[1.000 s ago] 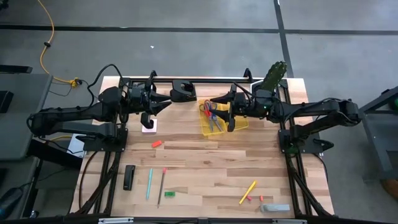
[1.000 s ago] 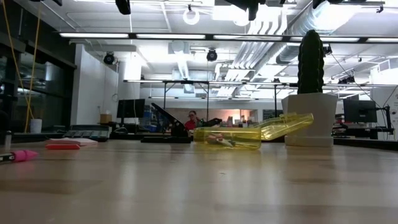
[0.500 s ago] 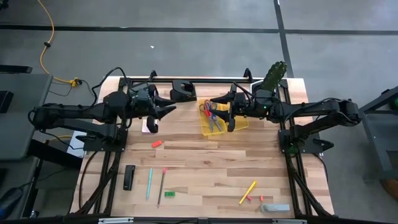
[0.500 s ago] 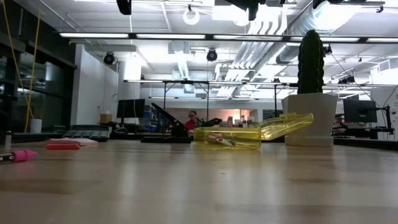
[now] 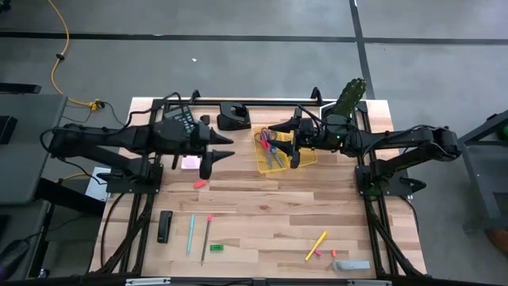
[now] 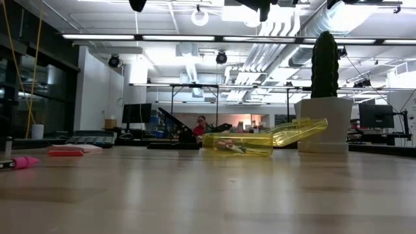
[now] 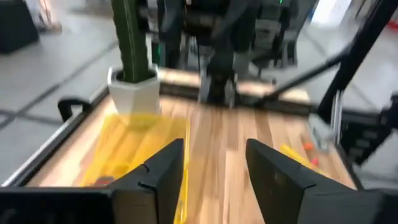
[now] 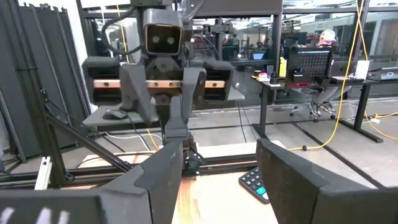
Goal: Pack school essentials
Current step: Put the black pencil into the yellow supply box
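Presently, the left gripper (image 5: 216, 153) hovers above the wooden worktop (image 5: 262, 214), jaws parted and empty, just beside the pale pink square pad (image 5: 190, 163), which lies flat behind them; a second ago it hung directly over that pad. The right gripper (image 5: 282, 143), jaws apart and empty, has not moved from above the translucent yellow tray (image 5: 279, 164) holding red-handled and blue-handled scissors (image 5: 271, 146). Thin pencils (image 5: 198, 233) lie well apart, near the front edge.
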### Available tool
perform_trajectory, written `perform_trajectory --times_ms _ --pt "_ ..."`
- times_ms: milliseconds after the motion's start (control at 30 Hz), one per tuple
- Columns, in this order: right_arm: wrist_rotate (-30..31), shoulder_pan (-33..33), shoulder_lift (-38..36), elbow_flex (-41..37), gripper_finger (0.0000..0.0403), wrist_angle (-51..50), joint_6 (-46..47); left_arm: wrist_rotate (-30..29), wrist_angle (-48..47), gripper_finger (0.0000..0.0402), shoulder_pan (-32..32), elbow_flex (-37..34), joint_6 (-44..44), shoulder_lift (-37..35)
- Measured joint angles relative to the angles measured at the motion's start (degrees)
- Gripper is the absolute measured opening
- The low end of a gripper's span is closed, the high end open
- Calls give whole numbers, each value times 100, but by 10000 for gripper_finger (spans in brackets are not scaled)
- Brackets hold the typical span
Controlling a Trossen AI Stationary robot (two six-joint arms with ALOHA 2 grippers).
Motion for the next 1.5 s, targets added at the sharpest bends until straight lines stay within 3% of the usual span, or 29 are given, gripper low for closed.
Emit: perform_trajectory --times_ms 333,633,800,1033,1233,1500 --pt "0 0 0 0 199 -2 0 232 -2912 217 -742 1493 -880 962" --pt "1 0 0 0 199 -17 0 402 -4471 218 -1883 1541 -4012 2227" --pt "2 0 0 -2 199 -93 0 876 -4480 218 -2254 1541 -5456 3038" --pt "2 0 0 -2 199 -106 0 1645 -4446 218 -2632 1541 -6513 4003" --pt "4 -4 0 -2 199 -171 0 1558 -4402 218 -2694 1541 -7625 4515" --pt "4 -2 0 -2 199 -198 0 1201 -4128 218 -2696 1492 -8136 4701"
